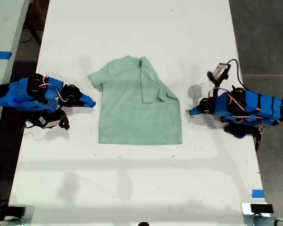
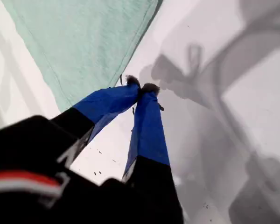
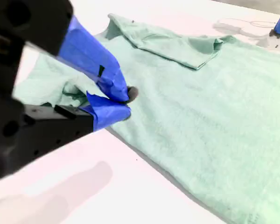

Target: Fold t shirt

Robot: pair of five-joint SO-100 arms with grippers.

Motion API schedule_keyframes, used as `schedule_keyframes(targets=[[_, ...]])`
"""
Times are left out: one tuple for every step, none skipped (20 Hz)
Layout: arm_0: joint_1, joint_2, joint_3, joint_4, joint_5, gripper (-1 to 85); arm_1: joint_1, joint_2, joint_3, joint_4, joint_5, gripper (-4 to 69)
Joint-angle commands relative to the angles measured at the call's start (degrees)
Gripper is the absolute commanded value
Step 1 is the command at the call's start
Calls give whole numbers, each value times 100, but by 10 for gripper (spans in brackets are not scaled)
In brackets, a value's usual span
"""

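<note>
The t shirt (image 1: 137, 110) is seen lying flat near the middle of the white surface (image 1: 132, 28), between the two blue arms. In the exterior view, the sleeve on that view's right is seen folded inward over the body of the shirt, so that a diagonal edge runs from the collar down to the shirt's right side. The sleeve on the exterior view's left is spread out flat. The hem is seen as a straight edge on the near side.

My first gripper (image 2: 141, 87) is placed at the exterior view's right (image 1: 192, 112), just beside the shirt's right edge and apart from the cloth. Its fingers (image 2: 149, 121) are seen together at the tips, with nothing between them; bare surface lies beneath them.

My second gripper (image 3: 126, 103) is placed at the exterior view's left (image 1: 90, 102), close to the spread sleeve. In the second wrist view its fingers (image 3: 95, 60) are seen nearly together at the tips, over the shirt's edge near the sleeve. Whether cloth is pinched between them cannot be told.

Blue tape (image 1: 1, 55) is noted on a neighbouring table at the exterior view's left edge, and another blue tape mark (image 1: 257, 193) at the near right of the surface.
</note>
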Motion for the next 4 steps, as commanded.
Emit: schedule_keyframes(targets=[[-26,35,53,-97,0,-1,-44,62,185,9,53,19],[-26,35,53,-97,0,-1,-44,62,185,9,62,19],[-26,35,53,-97,9,-1,-44,62,185,9,62,19],[-18,35,53,-97,9,-1,-44,62,185,9,62,19]])
